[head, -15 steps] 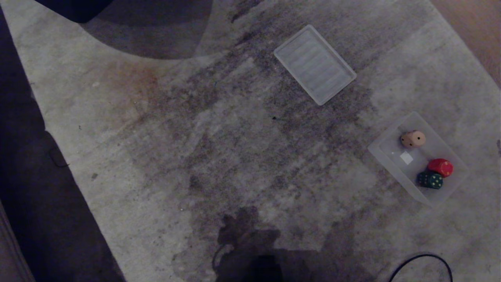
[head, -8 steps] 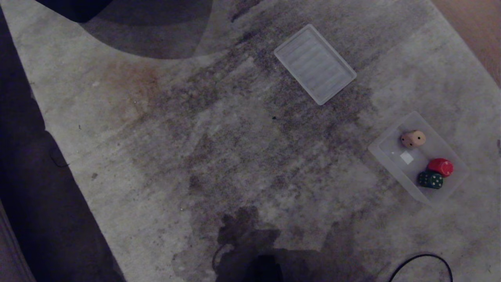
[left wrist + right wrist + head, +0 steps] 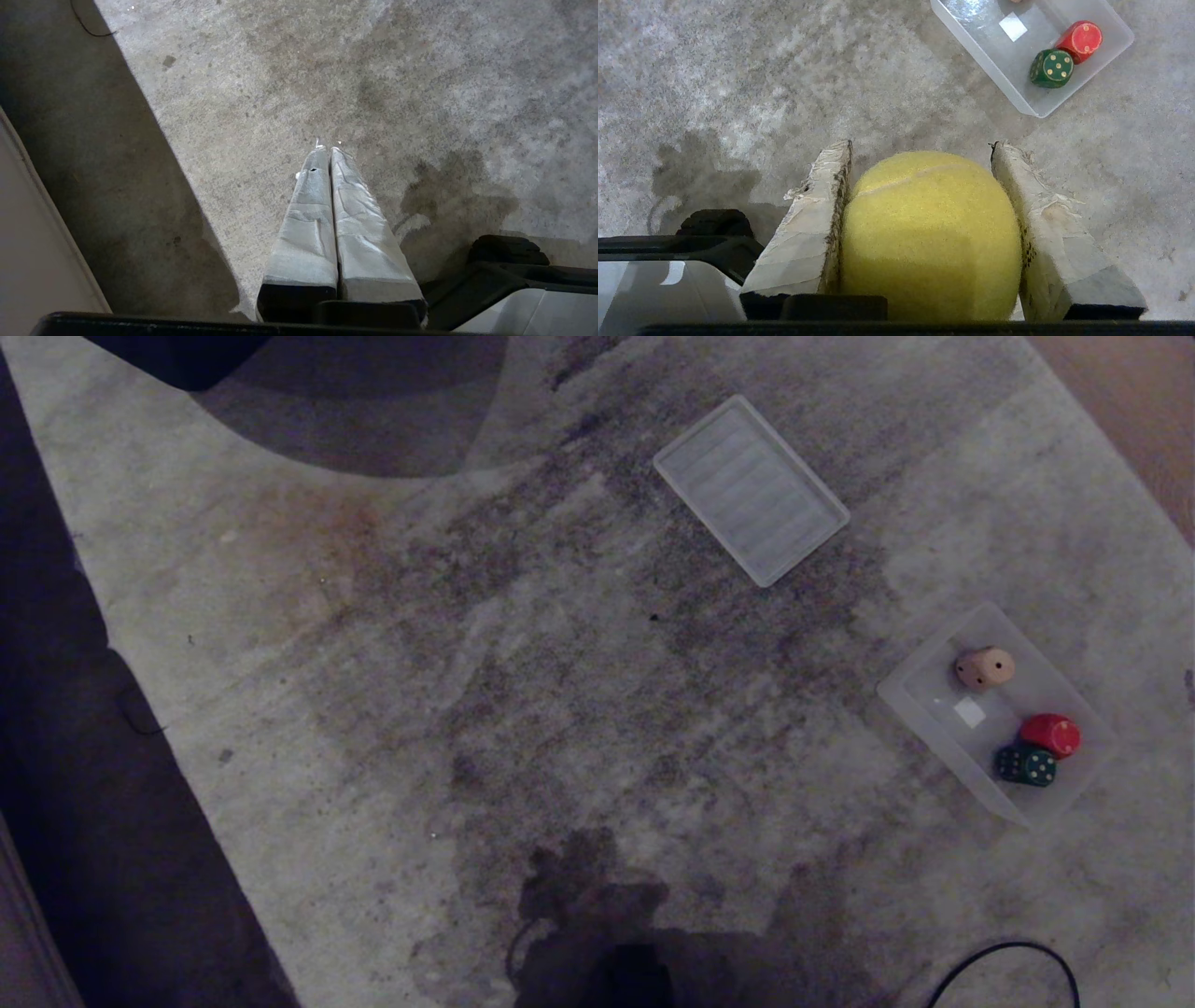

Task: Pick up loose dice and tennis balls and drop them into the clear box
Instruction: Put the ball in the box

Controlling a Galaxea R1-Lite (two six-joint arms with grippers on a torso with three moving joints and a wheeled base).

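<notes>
My right gripper (image 3: 920, 149) had its jaws clenched on a tennis ball (image 3: 931, 233), gripped at both sides so it could not roll free, above the carpet (image 3: 467, 663). The clear box (image 3: 920, 686) lay near the carpet's right edge, holding a beige die (image 3: 984, 667), a red die (image 3: 1050, 735) and a green die (image 3: 1025, 765). My left gripper (image 3: 328, 148) hung idle, jaws pressed together on nothing.

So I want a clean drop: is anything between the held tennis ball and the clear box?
Nothing visible: only bare carpet lies between the fuzzy yellow-green tennis ball in the right pincer and the shallow clear plastic box.
</notes>
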